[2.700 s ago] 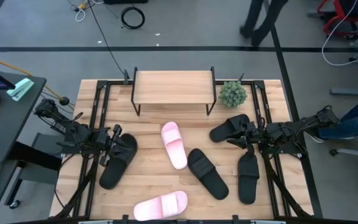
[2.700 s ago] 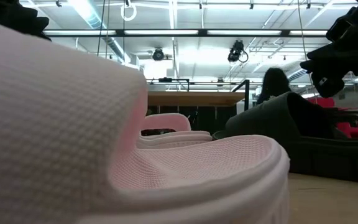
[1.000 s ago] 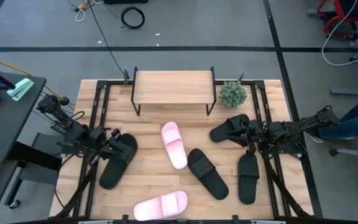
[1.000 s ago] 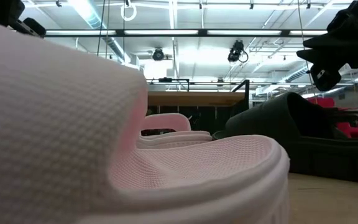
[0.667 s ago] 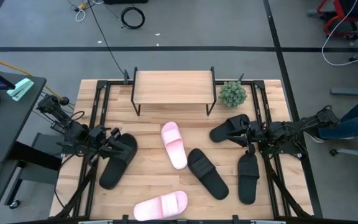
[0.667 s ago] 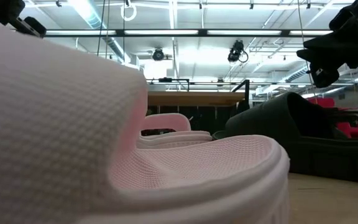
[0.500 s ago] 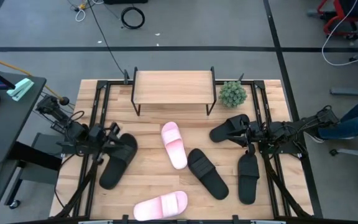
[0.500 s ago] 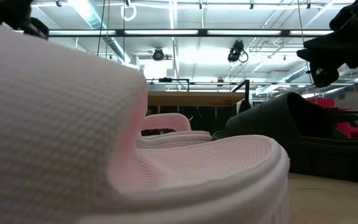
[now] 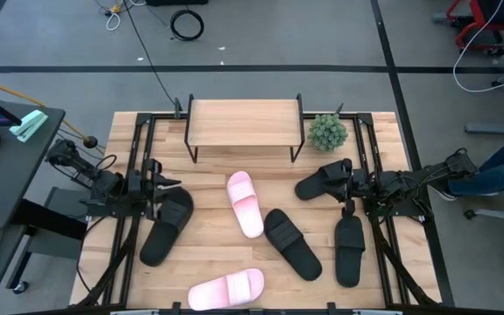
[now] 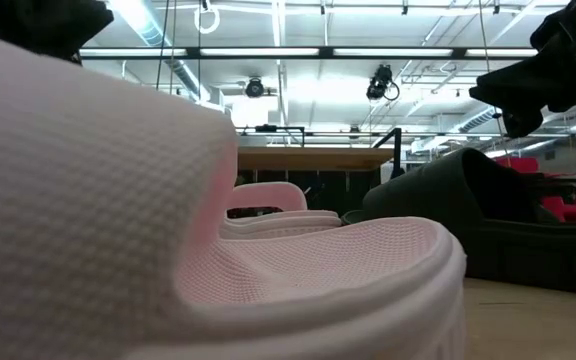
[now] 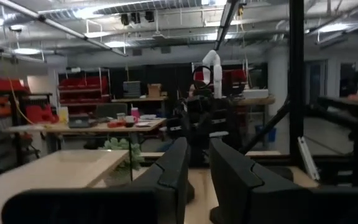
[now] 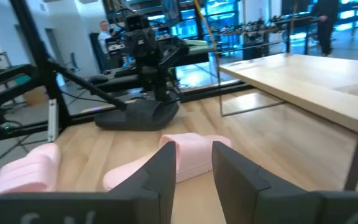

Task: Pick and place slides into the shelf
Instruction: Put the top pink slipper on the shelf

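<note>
On the slatted wooden table [image 9: 208, 179], six slides are seen from above, and none of them is on the shelf [image 9: 243, 122], which stands at the far middle of the table. Its top board is bare. A small green plant [image 9: 327, 131] is placed just beside the right end of the shelf.

One pink slide [image 9: 244, 203] lies in the middle of the table, in front of the shelf, and a second pink slide [image 9: 226, 290] lies at the near edge, so close to the low camera that most of that view is filled by it. A black slide [image 9: 291, 243] lies at an angle just to the right of the middle pink one. Another black slide [image 9: 348, 249] lies farther right, and one more black slide [image 9: 325, 181] lies near the plant. On the left side a black slide [image 9: 166, 225] is found.

The left gripper [image 9: 156, 181] is held above the far end of this left black slide; its fingers [image 11: 174, 167] are only slightly apart and nothing is held between them. The right gripper [image 9: 348, 182] is held over the black slide near the plant, also with a narrow gap between its fingers [image 12: 165, 168] and with nothing gripped.
</note>
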Controlling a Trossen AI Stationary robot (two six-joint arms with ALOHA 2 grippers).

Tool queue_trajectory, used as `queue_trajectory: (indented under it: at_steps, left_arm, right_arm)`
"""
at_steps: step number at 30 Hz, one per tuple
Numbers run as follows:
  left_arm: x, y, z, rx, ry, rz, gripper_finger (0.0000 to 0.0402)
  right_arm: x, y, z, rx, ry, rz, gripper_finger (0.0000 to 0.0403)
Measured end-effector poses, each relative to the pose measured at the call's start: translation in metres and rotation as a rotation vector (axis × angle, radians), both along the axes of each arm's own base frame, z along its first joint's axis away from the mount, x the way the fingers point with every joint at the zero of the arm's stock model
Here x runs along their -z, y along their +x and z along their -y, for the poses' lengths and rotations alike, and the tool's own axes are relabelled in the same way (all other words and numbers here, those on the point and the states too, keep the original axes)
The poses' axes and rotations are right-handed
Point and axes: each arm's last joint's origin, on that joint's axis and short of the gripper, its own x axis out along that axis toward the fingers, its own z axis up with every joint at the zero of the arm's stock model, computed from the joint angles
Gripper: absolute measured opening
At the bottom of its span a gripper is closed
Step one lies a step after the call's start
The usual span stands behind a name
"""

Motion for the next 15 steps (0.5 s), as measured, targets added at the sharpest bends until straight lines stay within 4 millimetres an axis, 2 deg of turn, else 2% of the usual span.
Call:
queue_trajectory:
  at_steps: [15]
  left_arm:
    - [0.0084, 0.0023, 0.0014, 0.061, -0.191, -0.052, 0.0068]
  right_arm:
    - [0.0027, 0.002, -0.0002, 0.013, 0.006, -0.029, 0.011]
